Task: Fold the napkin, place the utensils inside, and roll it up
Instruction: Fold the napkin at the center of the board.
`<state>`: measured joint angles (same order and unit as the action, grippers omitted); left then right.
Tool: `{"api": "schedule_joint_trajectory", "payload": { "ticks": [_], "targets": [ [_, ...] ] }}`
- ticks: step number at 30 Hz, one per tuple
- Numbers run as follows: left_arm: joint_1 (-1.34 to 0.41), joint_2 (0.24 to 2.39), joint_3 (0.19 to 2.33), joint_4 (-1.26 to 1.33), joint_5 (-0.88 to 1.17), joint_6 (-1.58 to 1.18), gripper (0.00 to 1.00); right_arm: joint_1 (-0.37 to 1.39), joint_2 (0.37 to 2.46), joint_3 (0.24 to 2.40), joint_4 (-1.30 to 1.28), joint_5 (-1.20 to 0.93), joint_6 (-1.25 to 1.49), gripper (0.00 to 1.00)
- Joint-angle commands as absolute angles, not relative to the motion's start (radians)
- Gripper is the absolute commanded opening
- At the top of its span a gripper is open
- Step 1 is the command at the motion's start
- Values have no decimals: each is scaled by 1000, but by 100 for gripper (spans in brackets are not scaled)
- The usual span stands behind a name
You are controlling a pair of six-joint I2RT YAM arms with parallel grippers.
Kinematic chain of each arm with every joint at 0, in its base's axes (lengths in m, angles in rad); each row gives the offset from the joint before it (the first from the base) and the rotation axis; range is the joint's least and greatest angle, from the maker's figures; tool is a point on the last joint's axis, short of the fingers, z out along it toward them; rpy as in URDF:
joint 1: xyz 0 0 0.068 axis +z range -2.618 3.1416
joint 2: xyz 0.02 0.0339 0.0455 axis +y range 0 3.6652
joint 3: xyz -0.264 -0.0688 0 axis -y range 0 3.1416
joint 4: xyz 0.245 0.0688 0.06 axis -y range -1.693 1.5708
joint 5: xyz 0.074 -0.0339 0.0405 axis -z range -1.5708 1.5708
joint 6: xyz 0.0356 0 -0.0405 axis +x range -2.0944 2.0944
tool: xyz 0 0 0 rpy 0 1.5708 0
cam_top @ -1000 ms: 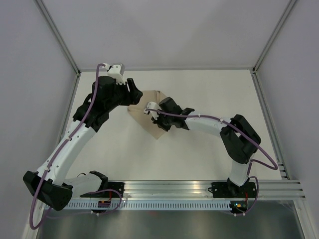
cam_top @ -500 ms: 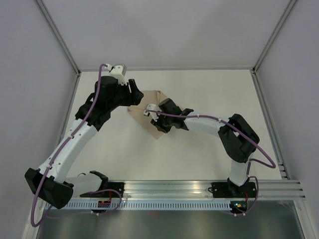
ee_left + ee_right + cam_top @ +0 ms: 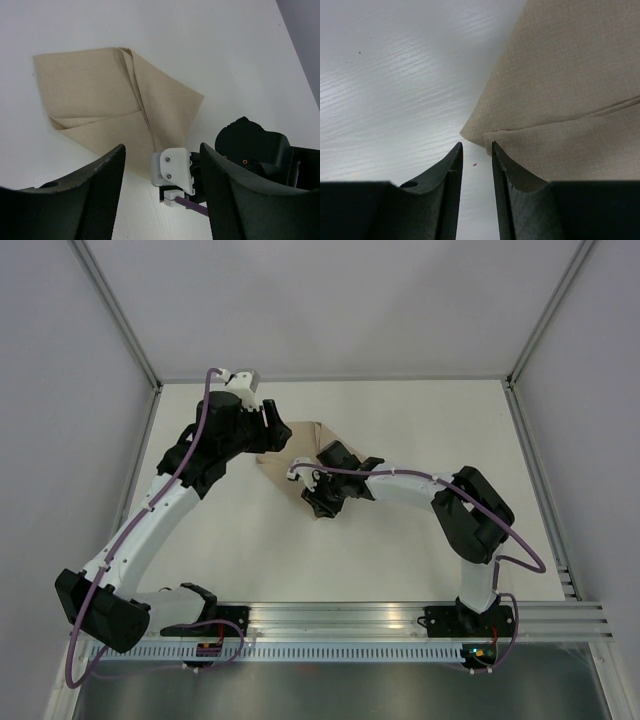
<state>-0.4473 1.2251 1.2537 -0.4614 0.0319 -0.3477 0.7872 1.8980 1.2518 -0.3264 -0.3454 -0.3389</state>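
The napkin (image 3: 110,100) is thin tan cloth, light and limp, lying flat on the table (image 3: 395,75) already doubled over on itself, with a crease down its middle and loose layered edges; it will likely sag and slide if dragged, and the layers could part if only the top ply is caught, so the best hold is probably a corner or a folded edge where both plies can be nipped together. No cutlery shows in any view. The right gripper (image 3: 476,144) is down low at the napkin's near pointed corner, its jaws drawn in to a slim gap with bare table showing between them and the corner's tip just ahead of the fingertips (image 3: 455,165), so nothing looks clamped. From overhead that arm reaches in from the right of the napkin with its elbow bent back and its wrist pitched down. The left gripper (image 3: 161,148) hangs above the napkin's left side, jaws spread wide and empty, wrist angled down over the cloth
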Motion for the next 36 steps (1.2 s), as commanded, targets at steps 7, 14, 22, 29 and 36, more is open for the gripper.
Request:
{"api": "schedule_joint_trajectory", "payload": {
  "ticks": [7, 14, 22, 29, 36],
  "targets": [
    [-449, 1223, 1256, -422, 23, -405, 66, 790, 1910, 1341, -348, -391, -342, 36],
    [-449, 1200, 1232, -390, -57, -456, 67, 753, 1867, 1436, -339, -383, -292, 37],
    [-400, 1180, 1145, -354, -192, -627, 63, 588, 1885, 1564, -356, -336, -221, 37],
    [-362, 1244, 1022, -288, -285, -776, 48, 462, 2014, 1686, -374, -232, -163, 36],
    [-339, 1342, 931, -273, -417, -912, 24, 413, 2157, 1770, -425, -193, -178, 36]
  ]
}}
